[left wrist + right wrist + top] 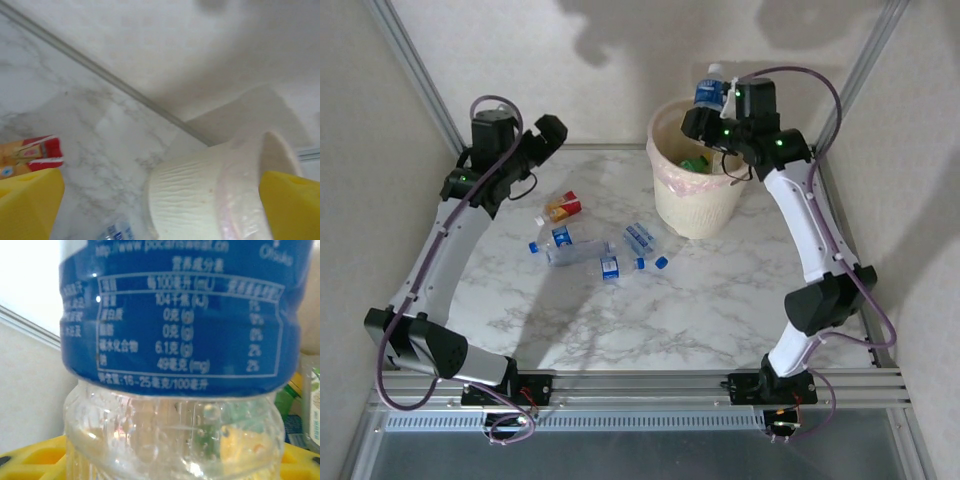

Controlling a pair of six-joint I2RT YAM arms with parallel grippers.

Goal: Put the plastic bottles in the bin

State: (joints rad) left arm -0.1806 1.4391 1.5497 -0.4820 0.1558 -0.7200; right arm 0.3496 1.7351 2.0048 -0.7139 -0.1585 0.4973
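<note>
The bin (698,205), a cream bucket with a pinkish liner, stands at the back right of the table. My right gripper (713,113) hangs over its rim, shut on a clear plastic bottle with a blue label (710,92). That bottle (175,315) sits between yellow fingers (30,460) in the right wrist view. A green bottle (695,163) lies inside the bin. On the table lie a red-and-orange bottle (563,208) and several clear blue-capped bottles (575,248). My left gripper (548,130) is raised at the back left, open and holding nothing, its yellow fingers (27,205) wide apart.
The left wrist view looks past the fingers at the bin's side (200,195), the red-and-orange bottle (35,152) and a blue-labelled bottle (112,232). A loose blue cap end (661,263) lies mid-table. Frame posts and walls close in the back corners.
</note>
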